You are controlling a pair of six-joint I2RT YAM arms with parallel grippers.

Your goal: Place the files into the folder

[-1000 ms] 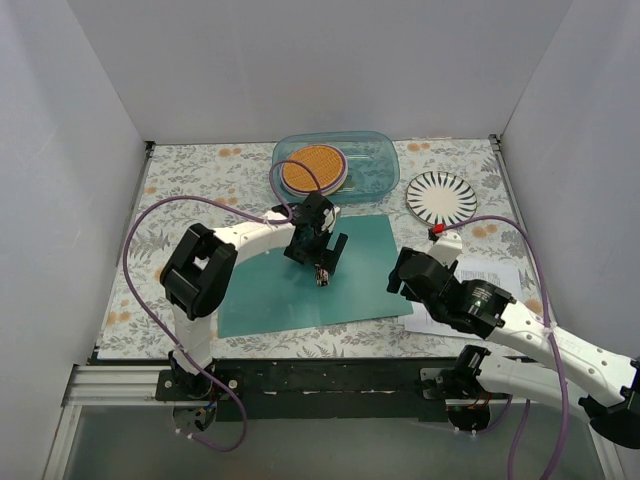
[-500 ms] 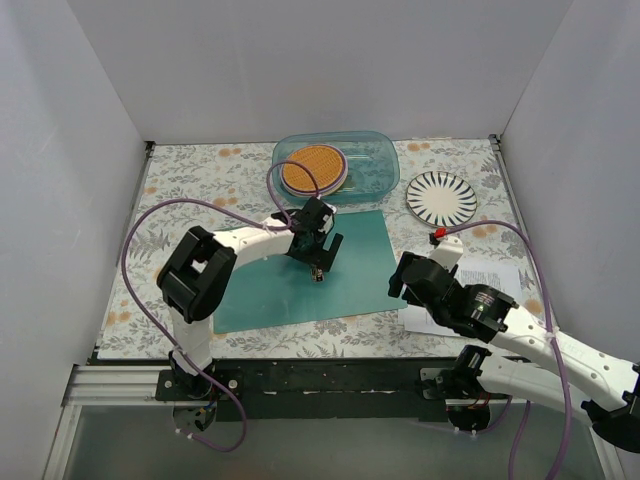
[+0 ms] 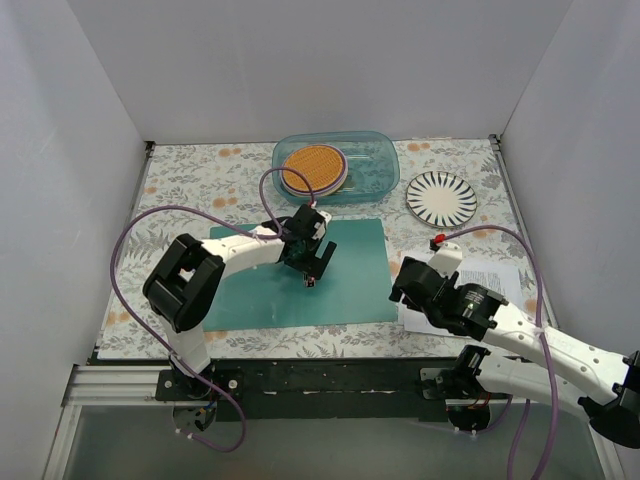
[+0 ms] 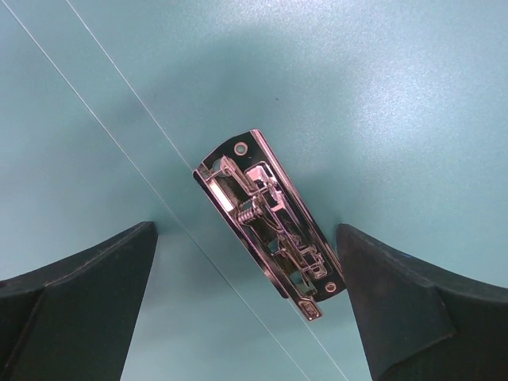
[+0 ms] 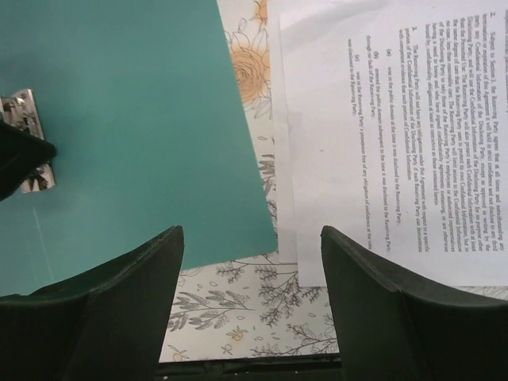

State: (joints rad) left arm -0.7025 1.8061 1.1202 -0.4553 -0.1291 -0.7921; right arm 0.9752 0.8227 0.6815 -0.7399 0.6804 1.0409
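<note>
The teal-green folder (image 3: 350,275) lies open and flat on the flowered table. Its silver clip (image 4: 270,222) shows at the spine. My left gripper (image 3: 312,274) hangs just above the clip, open and empty, with one finger on each side of it (image 4: 244,232). The files (image 3: 490,282), white printed sheets, lie on the table just right of the folder. They also show in the right wrist view (image 5: 381,143), beside the folder's near right corner (image 5: 119,119). My right gripper (image 3: 405,287) is open and empty over the gap between folder and files (image 5: 252,234).
A clear blue-tinted container (image 3: 370,160) holding an orange woven disc (image 3: 313,168) stands at the back. A black-and-white striped plate (image 3: 441,197) sits at the back right. White walls enclose three sides. The table's near edge meets a black rail (image 3: 330,380).
My left gripper has moved a little left, staying over the clip. The folder has shifted slightly left and straightened. The right gripper has crept a little nearer.
</note>
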